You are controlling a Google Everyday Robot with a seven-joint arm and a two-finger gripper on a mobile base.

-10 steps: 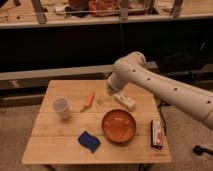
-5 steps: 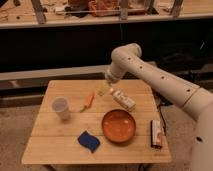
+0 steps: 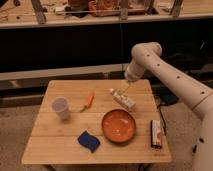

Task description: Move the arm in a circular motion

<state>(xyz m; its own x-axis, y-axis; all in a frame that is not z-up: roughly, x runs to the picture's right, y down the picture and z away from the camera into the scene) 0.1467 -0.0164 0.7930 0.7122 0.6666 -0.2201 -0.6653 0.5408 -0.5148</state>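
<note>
the arm [image 3: 167, 76] has curved up and sideways, its gripper [image 3: 124, 89] now over the table [image 3: 50, 144] far edge, whether spread or pressed together i cannot tell, so the circle seems underway.

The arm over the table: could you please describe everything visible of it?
The arm is a thick white tube, smooth like plastic, with rounded joints and small dark dots along its segments. It enters at the picture's right edge, climbs leftward to a rounded elbow, then bends down. Its pale yellowish claw hangs over the far side of the wooden table, by a small white packet; contact there cannot be judged.
</note>
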